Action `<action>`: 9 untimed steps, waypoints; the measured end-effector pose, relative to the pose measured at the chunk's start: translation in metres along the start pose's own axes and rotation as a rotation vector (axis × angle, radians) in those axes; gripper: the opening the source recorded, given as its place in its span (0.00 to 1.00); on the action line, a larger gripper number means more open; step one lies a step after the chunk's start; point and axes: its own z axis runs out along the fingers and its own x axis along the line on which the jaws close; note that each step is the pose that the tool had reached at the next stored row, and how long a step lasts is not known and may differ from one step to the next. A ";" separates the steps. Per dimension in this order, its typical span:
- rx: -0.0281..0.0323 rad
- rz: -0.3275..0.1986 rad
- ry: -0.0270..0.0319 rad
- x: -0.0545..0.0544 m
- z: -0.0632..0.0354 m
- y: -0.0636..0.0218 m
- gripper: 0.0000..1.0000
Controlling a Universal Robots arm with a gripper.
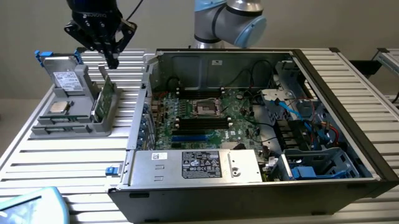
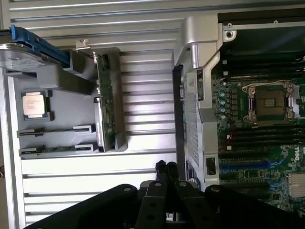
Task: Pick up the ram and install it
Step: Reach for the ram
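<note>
The ram (image 1: 104,97) stands on its long edge in a slot along one side of a grey holder (image 1: 68,128) that sits on the ribbed metal counter (image 1: 62,156), at the exterior view's left of the open computer case (image 1: 367,154). In the wrist view the ram (image 2: 106,107) shows as a narrow dark strip along the holder's near edge, with a square silver processor chip (image 2: 34,104) lying flat beside it and a drive (image 2: 21,52) with blue rails at the holder's end. The black fingers (image 1: 111,60) hang high above the counter, to the right of the holder; they are pressed together and hold nothing. From the wrist, the fingers (image 2: 161,168) point down toward the bare counter (image 2: 143,114) between the holder and the case wall. Inside the case the motherboard (image 1: 215,123) lies flat with its processor socket (image 1: 206,108) uncovered, long black memory slots (image 1: 201,122) beside it, and a silver power supply (image 1: 199,165) in front.
</note>
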 end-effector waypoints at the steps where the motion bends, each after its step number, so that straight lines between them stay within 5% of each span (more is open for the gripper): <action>1: 0.0001 0.000 0.0016 0.004 0.0001 -0.0003 0.11; 9: 0.0009 0.001 0.0134 0.039 0.0012 -0.0029 0.11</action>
